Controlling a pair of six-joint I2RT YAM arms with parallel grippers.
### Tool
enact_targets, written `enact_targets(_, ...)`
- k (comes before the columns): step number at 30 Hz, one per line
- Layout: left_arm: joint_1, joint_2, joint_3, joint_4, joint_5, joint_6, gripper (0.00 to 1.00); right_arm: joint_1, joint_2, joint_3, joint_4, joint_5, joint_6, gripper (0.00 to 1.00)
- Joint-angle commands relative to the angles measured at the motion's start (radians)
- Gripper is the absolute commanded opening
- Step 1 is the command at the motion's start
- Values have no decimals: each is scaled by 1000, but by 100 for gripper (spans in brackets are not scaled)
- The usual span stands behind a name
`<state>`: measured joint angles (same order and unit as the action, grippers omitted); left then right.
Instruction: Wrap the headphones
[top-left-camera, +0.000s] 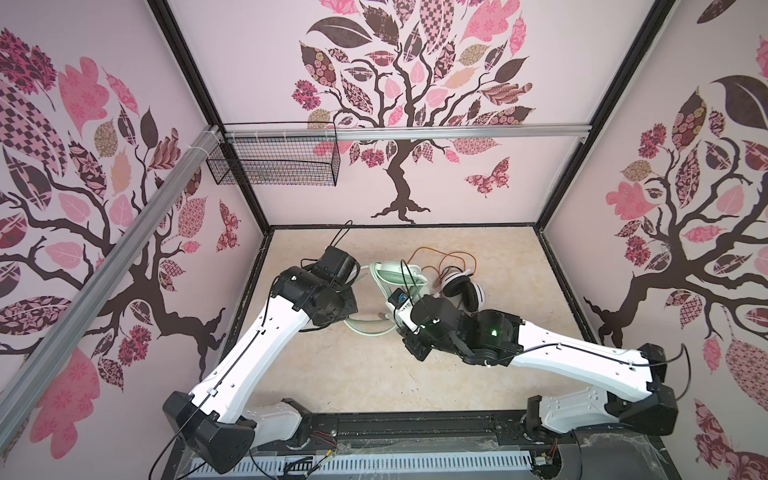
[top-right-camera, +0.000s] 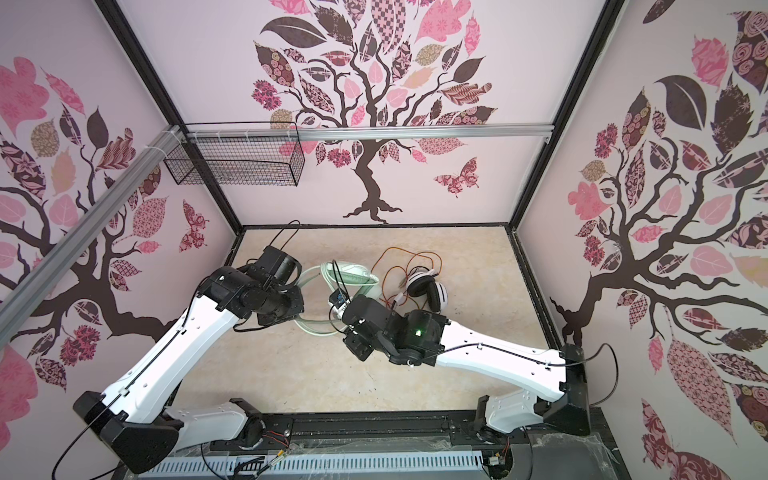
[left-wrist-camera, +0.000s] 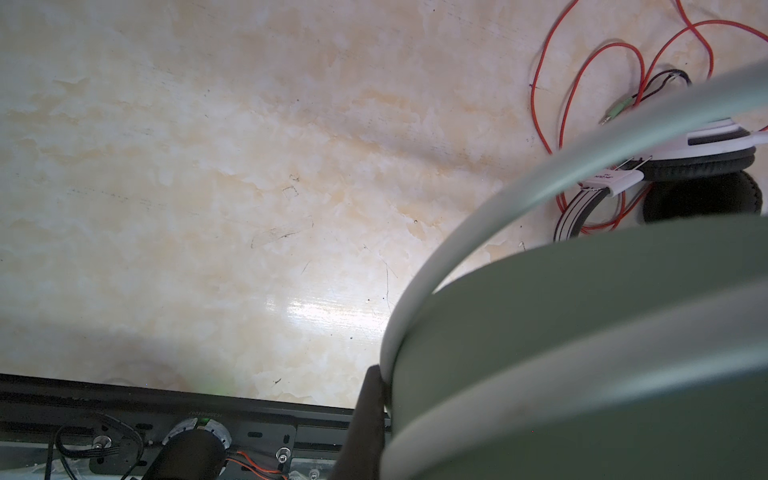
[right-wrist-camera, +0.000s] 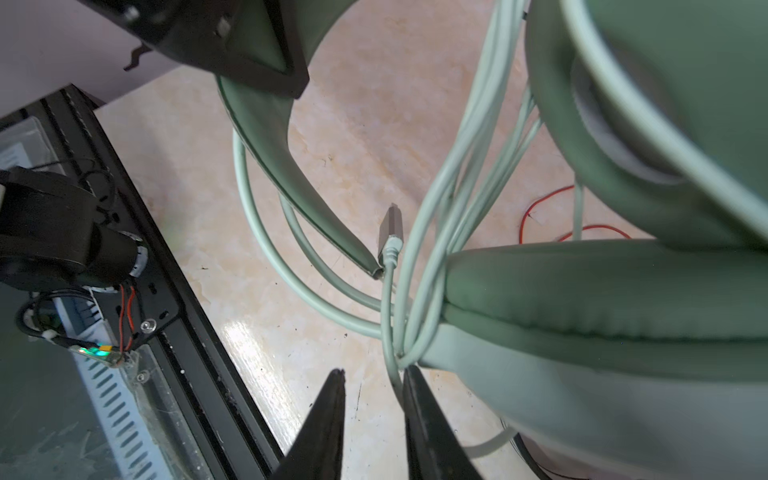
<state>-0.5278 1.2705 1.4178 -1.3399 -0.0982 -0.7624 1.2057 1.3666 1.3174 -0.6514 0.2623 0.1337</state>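
Looking in both top views, you find the mint-green headphones held above the table, just beside the white pair; the jaws are hidden there. The left wrist view shows the mint-green pair up close and part of the white pair. Only the right wrist view shows the left gripper clamped on the headband and the right gripper narrowly parted against the pale cord. The cord is likely limp and light, so pinch near the plug.

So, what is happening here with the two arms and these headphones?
The left gripper is shut on the headband of the mint-green headphones. The right gripper, jaws open, is at their pale cord, which runs in several strands beside the ear cups. The white headphones lie apart on the table, not yet wrapped.
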Motion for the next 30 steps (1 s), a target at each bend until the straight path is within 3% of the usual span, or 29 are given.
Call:
enact_targets(1,2,-33,28,57,18,-16,0,2,41,34,-45,32,-22,28)
enact_targets(9,2,-32,30,57,24,-18,0,2,75,40,-38,72,-23,26)
enact_targets(13,1,-33,26,60,17,-16,0,1,63,36,-24,58,-11,0)
enact_targets(19,3,-9,38,63,-13,-13,0,2,-35,-46,-4,-54,57,0)
enact_targets(25,3,9,72,60,-5,-11,0,-4,-296,-296,193,-226,207,0)
enact_targets(30,4,9,70,80,51,-24,0,-5,-337,-401,356,-374,262,0)
